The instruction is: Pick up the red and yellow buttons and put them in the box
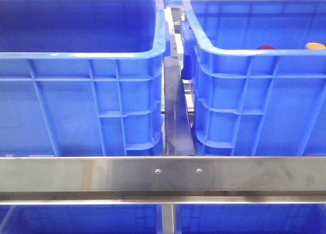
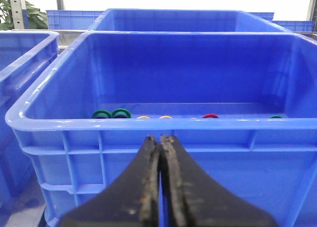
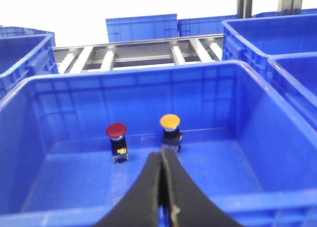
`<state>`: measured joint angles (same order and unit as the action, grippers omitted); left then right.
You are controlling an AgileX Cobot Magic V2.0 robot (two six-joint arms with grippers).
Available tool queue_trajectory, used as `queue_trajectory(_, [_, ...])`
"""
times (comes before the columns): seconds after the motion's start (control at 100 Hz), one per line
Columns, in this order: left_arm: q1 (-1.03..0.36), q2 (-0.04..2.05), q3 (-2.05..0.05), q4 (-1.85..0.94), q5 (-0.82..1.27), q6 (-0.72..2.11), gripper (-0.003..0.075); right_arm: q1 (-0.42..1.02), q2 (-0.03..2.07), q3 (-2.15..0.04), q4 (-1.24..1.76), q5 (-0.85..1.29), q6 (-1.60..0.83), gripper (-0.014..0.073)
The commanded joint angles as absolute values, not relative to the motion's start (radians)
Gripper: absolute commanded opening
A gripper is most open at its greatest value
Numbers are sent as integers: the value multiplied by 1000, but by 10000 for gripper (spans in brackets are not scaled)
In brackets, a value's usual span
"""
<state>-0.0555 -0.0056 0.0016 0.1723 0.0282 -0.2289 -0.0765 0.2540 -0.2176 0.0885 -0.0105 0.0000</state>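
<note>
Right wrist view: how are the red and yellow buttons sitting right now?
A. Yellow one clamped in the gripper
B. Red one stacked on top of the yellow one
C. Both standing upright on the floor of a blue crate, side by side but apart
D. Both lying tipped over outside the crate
C: the red button and the yellow button stand cap-up on the crate floor with a gap between them; the right gripper holds nothing.
</note>
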Motion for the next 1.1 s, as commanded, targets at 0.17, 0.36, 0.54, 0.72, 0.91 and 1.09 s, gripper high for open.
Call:
queue_trajectory(0.17, [-54,-39,43,166,-54,-239,-19,-74,88,-105,19,-115,55,-67])
queue_trajectory(0.36, [-54,-39,43,166,-54,-239,-19,-72,-37,-30,17,-124,58,-67])
queue_trajectory(0.54, [-54,-39,43,166,-54,-239,-19,-44,-35,1,10,-133,70,-67])
queue_trajectory(0.72, [-54,-39,43,166,-54,-239,-19,-28,-35,7,10,-133,73,-67])
queue_trajectory(0.91, [-54,-39,43,166,-54,-239,-19,-28,-35,7,10,-155,73,-67])
queue_trajectory(1.09, [-54,-39,43,166,-54,-239,-19,-28,-35,7,10,-154,73,-67])
